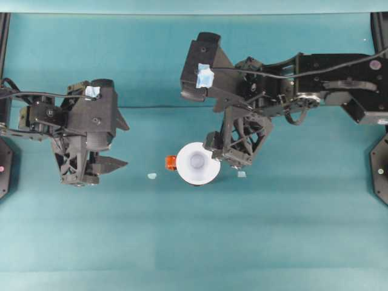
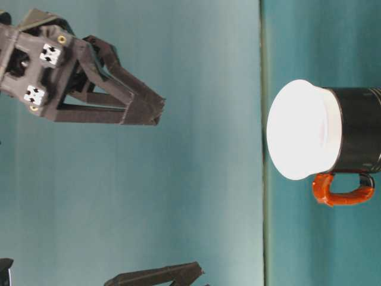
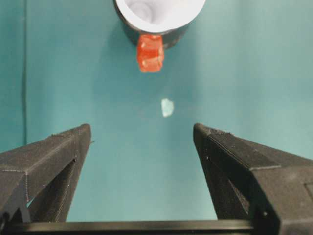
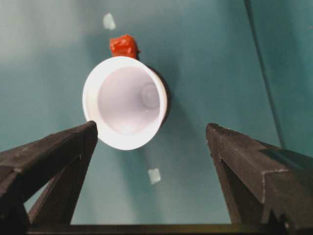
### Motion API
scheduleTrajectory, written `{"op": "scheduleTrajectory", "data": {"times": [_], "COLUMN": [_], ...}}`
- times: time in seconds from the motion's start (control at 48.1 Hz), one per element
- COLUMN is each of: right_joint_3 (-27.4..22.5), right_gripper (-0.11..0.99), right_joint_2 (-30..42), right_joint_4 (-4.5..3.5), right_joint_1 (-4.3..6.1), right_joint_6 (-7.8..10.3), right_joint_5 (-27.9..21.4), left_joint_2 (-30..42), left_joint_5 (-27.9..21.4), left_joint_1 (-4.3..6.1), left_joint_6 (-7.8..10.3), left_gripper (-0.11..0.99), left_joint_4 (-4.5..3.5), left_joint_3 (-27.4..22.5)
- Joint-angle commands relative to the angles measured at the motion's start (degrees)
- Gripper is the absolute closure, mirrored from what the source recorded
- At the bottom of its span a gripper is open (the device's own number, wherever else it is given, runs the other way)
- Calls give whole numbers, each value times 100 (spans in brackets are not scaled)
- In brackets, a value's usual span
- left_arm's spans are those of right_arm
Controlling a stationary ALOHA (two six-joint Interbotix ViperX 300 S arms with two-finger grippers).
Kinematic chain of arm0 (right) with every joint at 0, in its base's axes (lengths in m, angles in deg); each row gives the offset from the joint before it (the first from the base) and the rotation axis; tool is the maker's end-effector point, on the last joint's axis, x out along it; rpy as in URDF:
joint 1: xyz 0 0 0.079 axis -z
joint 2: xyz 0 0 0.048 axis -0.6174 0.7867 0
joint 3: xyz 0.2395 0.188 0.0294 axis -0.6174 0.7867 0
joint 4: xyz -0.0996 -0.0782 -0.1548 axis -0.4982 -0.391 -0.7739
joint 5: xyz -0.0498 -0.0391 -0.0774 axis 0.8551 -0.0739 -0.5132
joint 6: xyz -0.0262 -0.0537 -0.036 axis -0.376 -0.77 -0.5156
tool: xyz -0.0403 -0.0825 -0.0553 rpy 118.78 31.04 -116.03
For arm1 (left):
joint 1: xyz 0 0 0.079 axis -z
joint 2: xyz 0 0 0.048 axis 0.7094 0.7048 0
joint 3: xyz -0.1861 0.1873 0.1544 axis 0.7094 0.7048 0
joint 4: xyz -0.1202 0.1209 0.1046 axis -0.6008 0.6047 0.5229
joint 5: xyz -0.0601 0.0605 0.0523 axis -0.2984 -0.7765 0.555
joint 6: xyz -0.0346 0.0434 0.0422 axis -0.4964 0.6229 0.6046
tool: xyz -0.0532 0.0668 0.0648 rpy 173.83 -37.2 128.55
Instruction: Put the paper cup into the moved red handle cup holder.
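The white paper cup [image 1: 197, 162] sits upright inside the black red handle cup holder [image 2: 359, 128]. Its rim [image 2: 300, 130] stands above the holder's top, and the orange-red handle [image 1: 171, 162] points toward the left arm. My right gripper [image 1: 224, 154] hangs open just right of the cup and higher than the rim [image 2: 156, 110]. In the right wrist view the cup [image 4: 124, 103] lies ahead, near the left finger [image 4: 58, 156]. My left gripper [image 1: 103, 168] is open and empty, well left of the cup. Its wrist view shows the handle [image 3: 150, 52] straight ahead.
Two small pale tape scraps lie on the teal table, one [image 1: 151, 176] left of the handle and one [image 1: 241, 174] right of the cup. A seam [image 1: 151, 108] crosses the cloth behind the arms. Black frame parts [image 1: 381, 163] stand at both side edges.
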Motion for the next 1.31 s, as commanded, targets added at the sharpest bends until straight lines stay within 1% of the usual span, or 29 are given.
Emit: {"op": "scheduleTrajectory", "data": {"times": [0.0,0.083,0.208,0.27,0.436,0.457,0.519,0.54,0.561,0.582,0.769,0.914,0.935,0.997,1.018,1.101,1.267,1.288], "right_joint_3": [-132,-132,-132,-141,-141,-132,-132,-141,-141,-132,-132,-114,-114,-114,-114,-114,-97,-97], "right_gripper": [-4,-4,-4,-4,-4,-4,-4,-4,-4,-4,-4,-3,-3,-3,-3,-3,-3,-3], "right_joint_2": [-483,-510,-536,-545,-554,-554,-554,-554,-554,-554,-554,-554,-554,-554,-554,-554,-554,-554], "right_joint_4": [0,0,0,0,0,0,9,0,9,0,9,0,9,0,9,0,9,9], "right_joint_1": [-35,-88,-123,-123,-123,-123,-132,-132,-132,-141,-132,-141,-132,-141,-132,-132,-132,-141], "right_joint_6": [-35,-44,-35,-35,-26,-26,-26,-26,-26,-26,-18,-18,-18,-18,-18,-18,-18,-18], "right_joint_5": [18,18,18,18,9,9,9,0,0,9,0,0,0,0,0,0,0,0], "left_joint_2": [-79,-79,-88,-88,-79,-88,-79,-88,-88,-88,-79,-88,-88,-88,-79,-88,-88,-79], "left_joint_5": [26,18,26,18,26,26,26,26,26,26,26,26,26,26,26,26,26,26], "left_joint_1": [9,9,9,9,9,9,9,9,9,9,9,9,9,9,9,9,9,9], "left_joint_6": [0,0,0,0,-9,-9,-9,-9,-9,-9,-9,-9,-9,-9,-9,-9,-9,-9], "left_gripper": [-5,-5,-5,-5,-5,-5,-5,-5,-5,-5,-5,-5,-5,-5,-5,-5,-5,-5], "left_joint_4": [9,9,9,18,9,18,9,18,9,9,18,9,9,18,9,9,18,9], "left_joint_3": [-79,-79,-79,-79,-79,-79,-79,-79,-79,-79,-79,-79,-79,-79,-79,-79,-79,-79]}}
